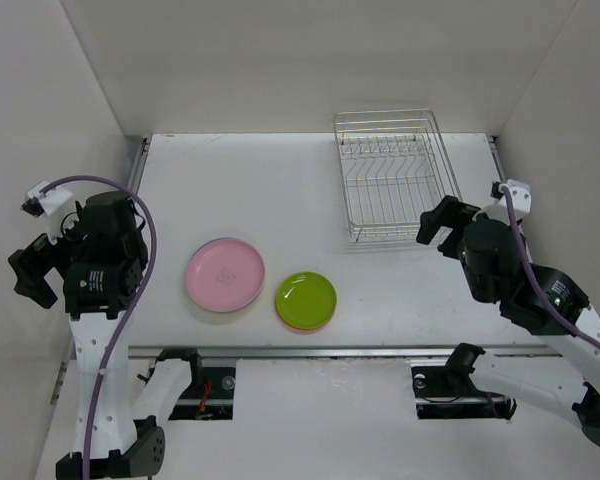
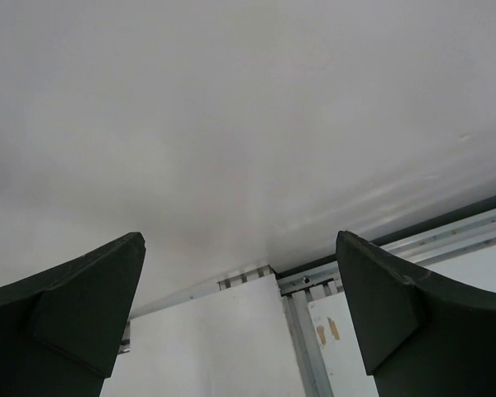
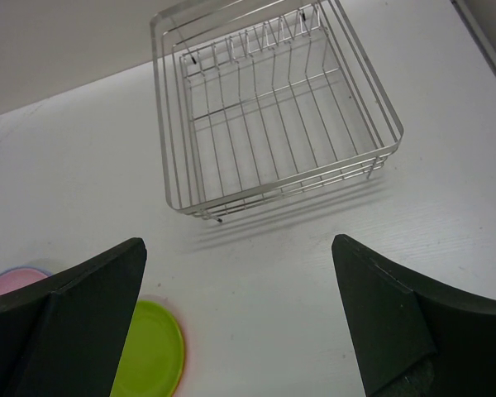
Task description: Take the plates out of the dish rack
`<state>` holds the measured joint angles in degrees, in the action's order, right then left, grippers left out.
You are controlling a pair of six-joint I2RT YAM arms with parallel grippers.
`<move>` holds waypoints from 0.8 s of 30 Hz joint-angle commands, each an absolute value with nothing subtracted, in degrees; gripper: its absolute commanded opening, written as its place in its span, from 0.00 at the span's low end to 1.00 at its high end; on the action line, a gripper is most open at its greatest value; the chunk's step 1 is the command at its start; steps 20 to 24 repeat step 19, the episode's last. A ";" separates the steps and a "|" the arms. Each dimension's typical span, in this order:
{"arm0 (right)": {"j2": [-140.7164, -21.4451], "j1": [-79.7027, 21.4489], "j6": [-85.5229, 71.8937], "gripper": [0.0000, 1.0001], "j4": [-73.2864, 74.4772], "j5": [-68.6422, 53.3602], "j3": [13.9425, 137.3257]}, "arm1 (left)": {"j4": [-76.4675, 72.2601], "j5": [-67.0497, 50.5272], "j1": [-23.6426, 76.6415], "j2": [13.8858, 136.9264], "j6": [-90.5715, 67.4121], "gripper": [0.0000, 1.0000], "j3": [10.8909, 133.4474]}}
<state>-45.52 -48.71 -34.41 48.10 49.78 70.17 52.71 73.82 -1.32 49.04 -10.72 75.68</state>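
Observation:
The silver wire dish rack [image 1: 380, 236] stands at the back right of the table and holds no plates. A pink plate [image 1: 225, 275] lies flat on the table's near left with a blue edge showing under it. A lime green plate [image 1: 306, 299] lies to its right on top of an orange-pink one. My right gripper [image 1: 436, 223] is open and empty, hovering by the rack's near right corner. Its wrist view shows the rack [image 3: 265, 188], the green plate [image 3: 153, 360] and the edge of the pink plate [image 3: 8, 281]. My left gripper [image 1: 27, 266] is open and empty, raised at the far left.
White walls enclose the table on the left, back and right. The left wrist view shows only the white wall and a metal frame strip [image 2: 302, 285] between the open fingers [image 2: 91, 298]. A metal rail [image 1: 340, 352] runs along the near table edge.

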 commanded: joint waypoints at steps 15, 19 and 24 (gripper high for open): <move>-45.00 -48.60 -34.80 1.00 49.57 50.19 67.76 | 55.81 70.23 -3.78 49.04 -13.97 1.00 76.38; -45.00 -48.60 -34.28 1.00 49.57 49.66 67.76 | 55.81 69.62 -3.78 49.04 -13.97 1.00 76.38; -45.00 -48.60 -34.28 1.00 49.57 49.66 67.76 | 55.81 69.62 -3.78 49.04 -13.97 1.00 76.38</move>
